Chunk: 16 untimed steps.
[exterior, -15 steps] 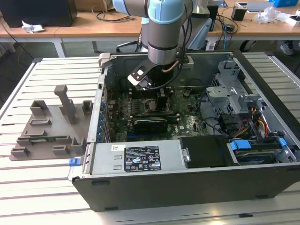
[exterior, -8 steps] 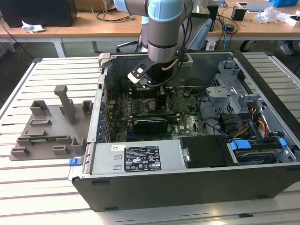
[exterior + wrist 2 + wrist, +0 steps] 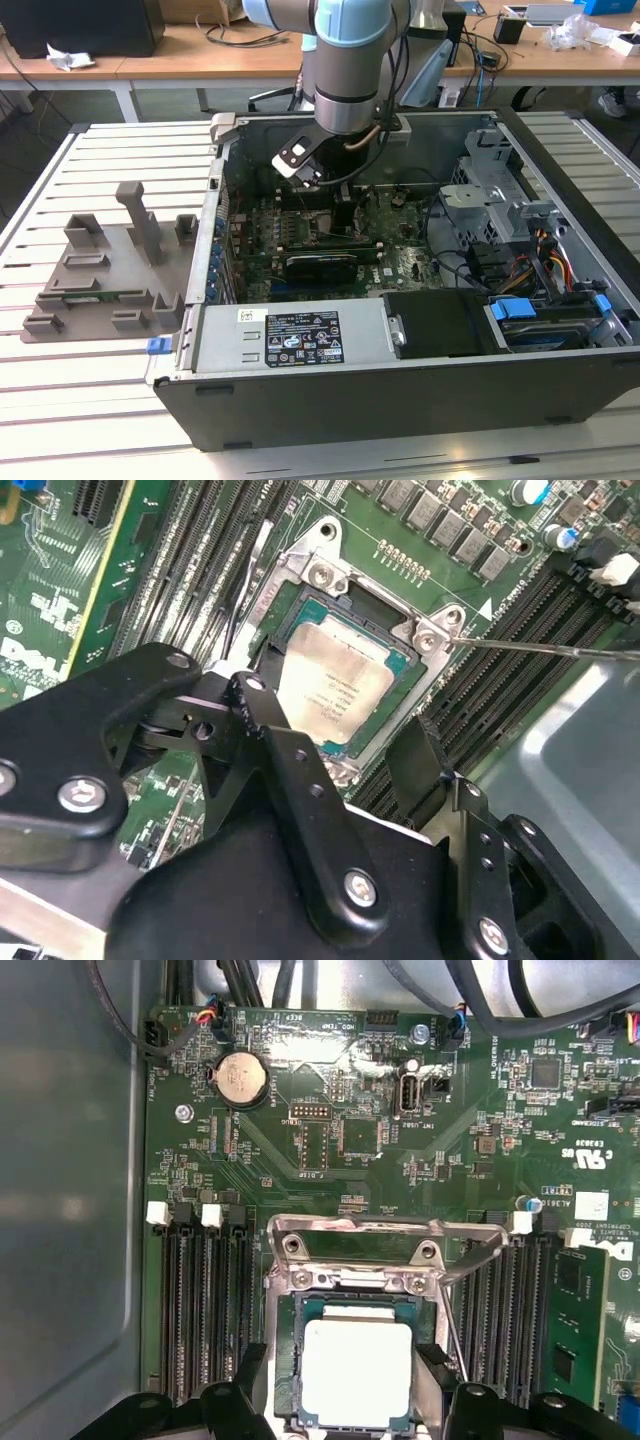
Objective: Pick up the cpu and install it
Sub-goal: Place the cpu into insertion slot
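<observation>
The cpu, where do we find it?

We find it lying flat in the socket on the green motherboard, silvery top up, inside the open computer case.

And how do we see the claw?

The claw hangs right over the cpu with its two black fingers spread, one on each side of the chip. In the first wrist view we see a gap on one side. On the other side the tip is just beside the edge, and we cannot tell whether it touches.

Is the socket covered?

No. The metal frame stands raised at one edge of the socket, and its thin lever sticks out across the memory slots.

What else do we notice?

In the exterior view the arm reaches down into the case. A grey tray with upright blocks sits on the slatted tabletop at the exterior view's left, well apart from the cpu.
</observation>
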{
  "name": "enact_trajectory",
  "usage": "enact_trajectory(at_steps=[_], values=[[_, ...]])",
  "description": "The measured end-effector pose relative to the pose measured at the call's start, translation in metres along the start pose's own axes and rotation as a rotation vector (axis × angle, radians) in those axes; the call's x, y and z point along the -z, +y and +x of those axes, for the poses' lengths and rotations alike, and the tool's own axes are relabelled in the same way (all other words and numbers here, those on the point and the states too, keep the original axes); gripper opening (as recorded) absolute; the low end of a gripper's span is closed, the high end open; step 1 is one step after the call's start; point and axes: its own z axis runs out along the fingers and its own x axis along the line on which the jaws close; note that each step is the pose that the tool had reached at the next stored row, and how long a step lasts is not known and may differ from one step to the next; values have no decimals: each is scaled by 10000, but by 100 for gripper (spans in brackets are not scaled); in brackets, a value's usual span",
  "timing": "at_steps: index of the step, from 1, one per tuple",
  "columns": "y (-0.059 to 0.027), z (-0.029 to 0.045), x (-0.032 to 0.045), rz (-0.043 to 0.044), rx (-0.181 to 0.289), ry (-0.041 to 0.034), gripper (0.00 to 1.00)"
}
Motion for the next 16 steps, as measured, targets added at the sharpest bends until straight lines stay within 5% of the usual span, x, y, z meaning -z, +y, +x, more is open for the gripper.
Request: enact_trajectory(at_steps=[2,4,8,9,16], values=[[-2,1,69,0,0,-4,68],[-3,-1,75,0,-2,-4,47],[-5,-27,75,1,0,-5,29],[-5,-32,75,1,0,-5,18],[-11,-61,72,0,0,-4,11]])
